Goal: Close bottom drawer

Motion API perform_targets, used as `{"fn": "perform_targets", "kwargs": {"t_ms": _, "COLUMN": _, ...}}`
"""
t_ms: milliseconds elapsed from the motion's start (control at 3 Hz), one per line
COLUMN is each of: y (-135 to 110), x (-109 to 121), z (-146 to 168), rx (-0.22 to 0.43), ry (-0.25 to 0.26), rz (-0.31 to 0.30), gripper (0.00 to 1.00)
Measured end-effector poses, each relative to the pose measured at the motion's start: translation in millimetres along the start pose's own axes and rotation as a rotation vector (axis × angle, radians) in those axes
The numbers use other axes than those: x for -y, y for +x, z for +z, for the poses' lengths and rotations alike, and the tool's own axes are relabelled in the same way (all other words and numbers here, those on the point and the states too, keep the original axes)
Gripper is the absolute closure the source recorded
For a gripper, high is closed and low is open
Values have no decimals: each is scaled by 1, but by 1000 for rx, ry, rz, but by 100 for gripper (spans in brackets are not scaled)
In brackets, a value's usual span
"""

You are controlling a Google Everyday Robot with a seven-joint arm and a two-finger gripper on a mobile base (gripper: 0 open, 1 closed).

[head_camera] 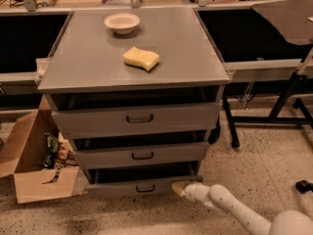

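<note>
The wide grey metal bottom drawer (122,189), shallowest of three and carrying a small dark loop handle, stands pulled out a little at the near foot of the grey metal cabinet (88,62). The tan-tipped gripper (179,187) on the white jointed arm (230,208) sits low on the right, seemingly touching the right end of that drawer's front; it is closed. On the cabinet top lie a yellow sponge (141,58) and, farther back, a white bowl (122,22). An open brown cardboard box (27,153) stands on the floor just left.
</note>
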State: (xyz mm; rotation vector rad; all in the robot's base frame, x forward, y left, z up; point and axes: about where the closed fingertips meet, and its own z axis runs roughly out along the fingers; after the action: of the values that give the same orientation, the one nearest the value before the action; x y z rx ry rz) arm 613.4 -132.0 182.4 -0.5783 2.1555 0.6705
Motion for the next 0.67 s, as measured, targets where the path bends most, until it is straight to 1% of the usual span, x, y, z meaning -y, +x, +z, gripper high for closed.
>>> {"fn": "perform_targets", "kwargs": {"t_ms": 667, "y": -7, "x": 15, "z": 2, "rx": 25, "ry": 28, "rz": 27, "gripper": 100}}
